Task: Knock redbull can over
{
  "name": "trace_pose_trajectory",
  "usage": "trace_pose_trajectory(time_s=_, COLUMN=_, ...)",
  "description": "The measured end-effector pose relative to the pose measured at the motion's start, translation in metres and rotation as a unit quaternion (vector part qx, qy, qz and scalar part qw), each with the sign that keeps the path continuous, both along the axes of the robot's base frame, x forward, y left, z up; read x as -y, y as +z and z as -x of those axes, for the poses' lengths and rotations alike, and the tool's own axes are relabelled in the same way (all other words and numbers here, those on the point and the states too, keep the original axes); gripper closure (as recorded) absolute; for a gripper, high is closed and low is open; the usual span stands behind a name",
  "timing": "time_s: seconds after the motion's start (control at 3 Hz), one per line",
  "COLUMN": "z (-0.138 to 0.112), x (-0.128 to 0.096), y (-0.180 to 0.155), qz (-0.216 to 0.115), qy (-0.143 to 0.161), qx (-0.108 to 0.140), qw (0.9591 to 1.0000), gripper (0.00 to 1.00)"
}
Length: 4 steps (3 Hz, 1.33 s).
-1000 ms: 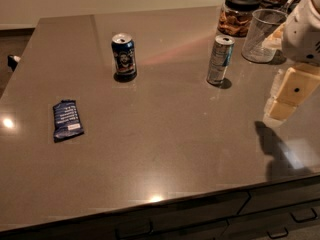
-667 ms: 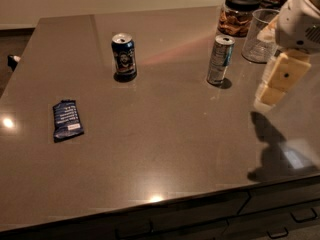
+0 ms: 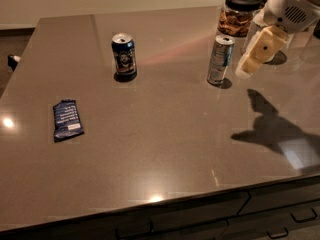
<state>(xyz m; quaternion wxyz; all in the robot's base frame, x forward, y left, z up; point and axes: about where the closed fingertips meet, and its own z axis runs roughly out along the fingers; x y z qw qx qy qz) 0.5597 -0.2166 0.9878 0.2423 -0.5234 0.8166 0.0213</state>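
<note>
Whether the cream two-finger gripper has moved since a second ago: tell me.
Yes. The gripper has shifted left and farther back, closing on the upright slim silver redbull can.

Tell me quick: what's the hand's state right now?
The hand: fully open. It hovers close beside the upright redbull can, on the can's right in the camera view.

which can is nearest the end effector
The slim silver redbull can, right beside the end effector; the wider dark blue can stands much farther away.

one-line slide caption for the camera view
Robot hand hovers close beside the upright redbull can on the brown table.
</note>
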Motion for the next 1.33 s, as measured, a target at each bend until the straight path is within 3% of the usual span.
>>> trace_pose_trajectory(time_s=0.67, z=-0.052, x=0.000, y=-0.018, qz=-0.054, qy=-0.023, qx=-0.004, qw=0.9982, gripper=0.00)
trace_pose_trajectory(time_s=1.0, z=-0.074, x=-0.008, y=-0.033, qz=-0.101, qy=-0.023, qx=-0.009, qw=0.9946, gripper=0.00)
trace_pose_trajectory(time_s=1.33, z=-0.085, x=-0.015, y=-0.040, qz=-0.125, qy=-0.020, qx=-0.008, qw=0.9920, gripper=0.00)
